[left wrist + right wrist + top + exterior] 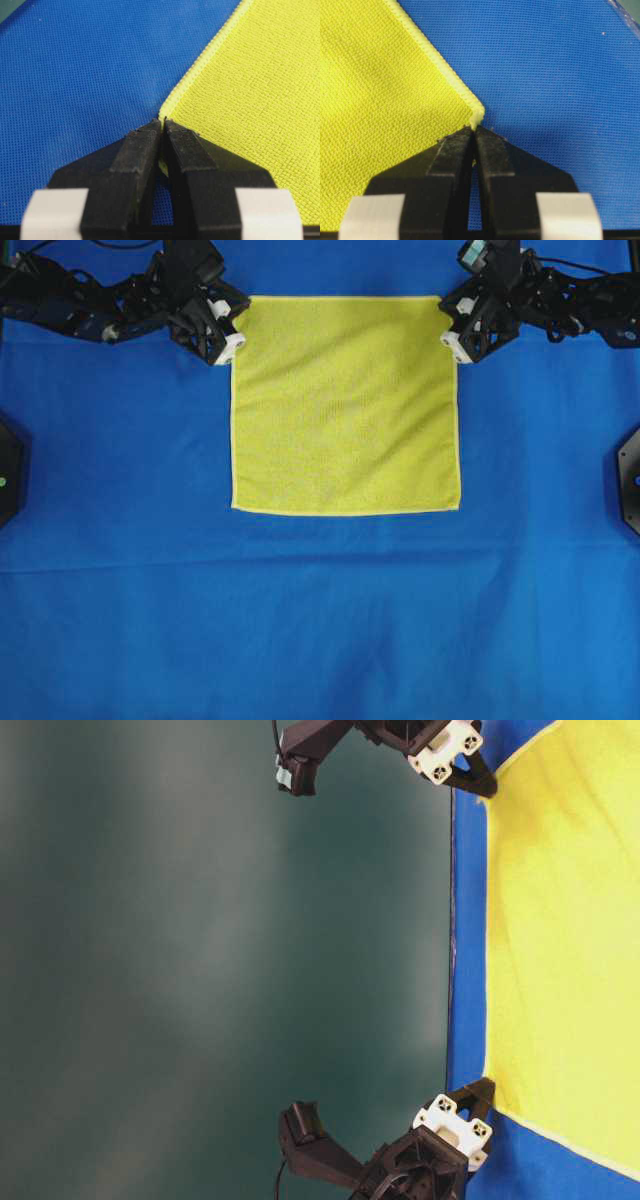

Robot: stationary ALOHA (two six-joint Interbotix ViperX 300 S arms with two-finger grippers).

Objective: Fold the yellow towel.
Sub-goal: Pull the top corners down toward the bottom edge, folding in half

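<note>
The yellow towel lies spread flat and square on the blue cloth, its pale hem showing all round. My left gripper is at the towel's far left corner. In the left wrist view the left gripper is shut, with the corner of the yellow towel pinched between its black fingertips. My right gripper is at the far right corner. The right wrist view shows the right gripper shut on that corner of the yellow towel, a tuft of hem sticking out above the tips.
A large blue cloth covers the whole table under the towel. Black arm bases sit at the left edge and the right edge. In the table-level view the towel reaches close to the table's far edge.
</note>
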